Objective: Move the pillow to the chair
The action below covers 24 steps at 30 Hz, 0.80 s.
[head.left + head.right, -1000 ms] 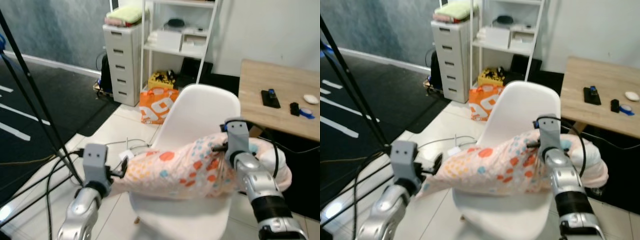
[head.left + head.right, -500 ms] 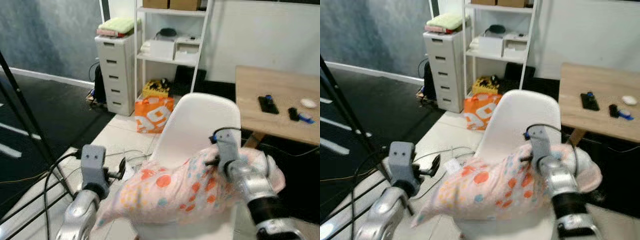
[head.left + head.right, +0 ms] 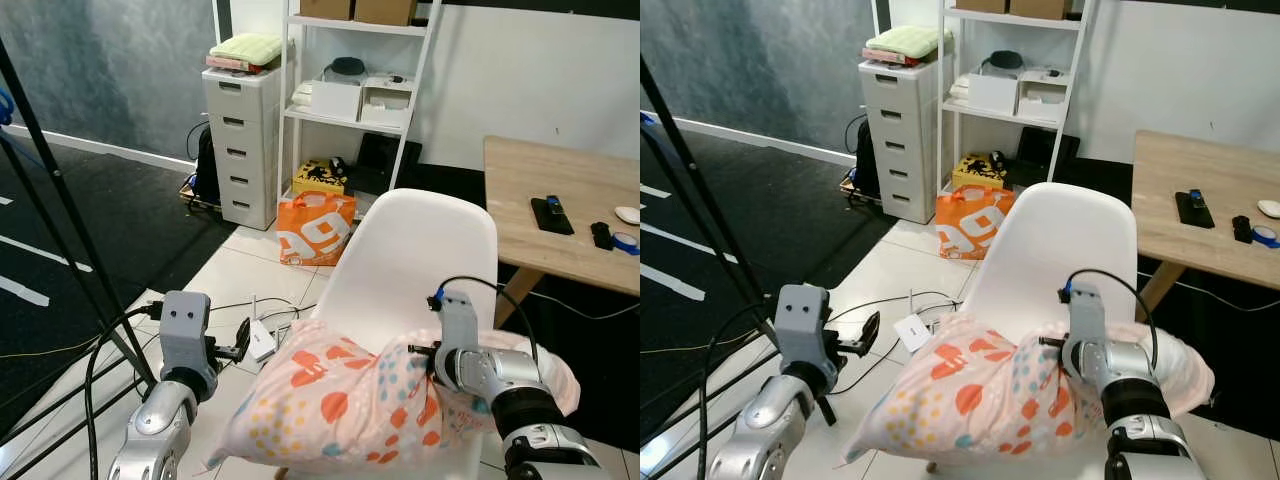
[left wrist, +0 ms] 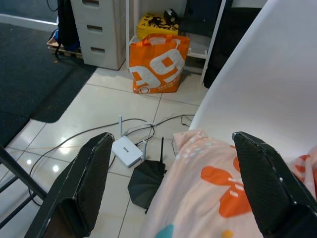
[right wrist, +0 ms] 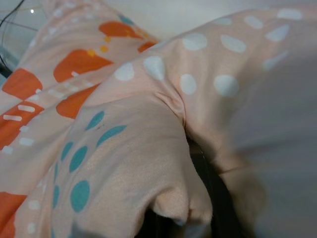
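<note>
pillow [image 3: 340,405] lowered onto chair [image 3: 415,250] | right tool [image 3: 437,385] pinching it | large white characters on orange bag

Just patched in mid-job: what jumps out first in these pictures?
The big pink pillow with orange and teal prints lies across the seat of the white chair, one end hanging off its left side. The right hand is buried in its fabric, gripping it; the left hand hovers open beside the chair, over cables on the tiled floor.

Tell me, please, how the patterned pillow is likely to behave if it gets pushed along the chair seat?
The pillow looks soft and floppy: its fabric bunches around the right end effector. It probably sags rather than slides, since one corner droops past the white chair seat's edge. It seems light for its bulk.
</note>
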### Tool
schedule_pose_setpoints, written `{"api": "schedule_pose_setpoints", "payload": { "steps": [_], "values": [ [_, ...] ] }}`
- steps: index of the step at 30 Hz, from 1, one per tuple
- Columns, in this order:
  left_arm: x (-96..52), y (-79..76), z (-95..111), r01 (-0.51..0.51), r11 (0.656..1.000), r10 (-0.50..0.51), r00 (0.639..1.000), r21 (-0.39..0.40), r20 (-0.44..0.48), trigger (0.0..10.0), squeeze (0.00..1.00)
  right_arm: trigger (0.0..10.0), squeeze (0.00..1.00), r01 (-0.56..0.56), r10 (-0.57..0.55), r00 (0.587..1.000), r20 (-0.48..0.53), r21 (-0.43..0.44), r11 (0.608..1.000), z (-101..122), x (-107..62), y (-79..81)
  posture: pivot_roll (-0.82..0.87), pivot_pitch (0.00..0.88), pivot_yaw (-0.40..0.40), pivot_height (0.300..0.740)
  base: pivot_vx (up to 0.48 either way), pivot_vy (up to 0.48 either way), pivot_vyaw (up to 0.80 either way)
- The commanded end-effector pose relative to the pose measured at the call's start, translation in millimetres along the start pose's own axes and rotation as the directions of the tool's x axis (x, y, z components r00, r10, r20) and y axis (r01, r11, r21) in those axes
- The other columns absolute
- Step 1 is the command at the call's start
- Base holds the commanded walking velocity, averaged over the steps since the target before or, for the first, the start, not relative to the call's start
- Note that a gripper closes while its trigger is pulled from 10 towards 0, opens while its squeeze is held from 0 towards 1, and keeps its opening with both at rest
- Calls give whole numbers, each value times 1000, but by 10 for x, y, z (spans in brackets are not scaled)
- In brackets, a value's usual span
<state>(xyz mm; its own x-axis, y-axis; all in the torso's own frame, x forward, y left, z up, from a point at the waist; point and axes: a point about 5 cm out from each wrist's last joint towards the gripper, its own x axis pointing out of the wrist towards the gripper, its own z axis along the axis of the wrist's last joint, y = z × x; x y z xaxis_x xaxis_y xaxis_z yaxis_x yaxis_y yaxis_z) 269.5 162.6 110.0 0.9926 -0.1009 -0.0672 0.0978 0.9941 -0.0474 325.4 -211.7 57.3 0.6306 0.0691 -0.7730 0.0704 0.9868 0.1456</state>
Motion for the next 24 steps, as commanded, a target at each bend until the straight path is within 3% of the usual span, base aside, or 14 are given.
{"api": "schedule_pose_setpoints", "payload": {
  "steps": [1,11,24],
  "values": [
    [-30,38,-21,-5,1000,5,1000,8,-19,10000,0,10000,0,-44,45,998,-43,20,999,-89,45,73,-181,55,-27,686,0,0,0],
    [-71,62,-21,-5,1000,6,1000,24,-30,10000,0,10000,0,34,-45,995,-89,-118,992,-218,76,-74,-175,67,-27,661,0,0,0],
    [-94,66,-31,0,999,2,999,36,-42,10000,0,10000,0,50,-65,990,-124,-119,992,-326,127,-99,-166,61,-32,631,0,0,0]
  ]
}}
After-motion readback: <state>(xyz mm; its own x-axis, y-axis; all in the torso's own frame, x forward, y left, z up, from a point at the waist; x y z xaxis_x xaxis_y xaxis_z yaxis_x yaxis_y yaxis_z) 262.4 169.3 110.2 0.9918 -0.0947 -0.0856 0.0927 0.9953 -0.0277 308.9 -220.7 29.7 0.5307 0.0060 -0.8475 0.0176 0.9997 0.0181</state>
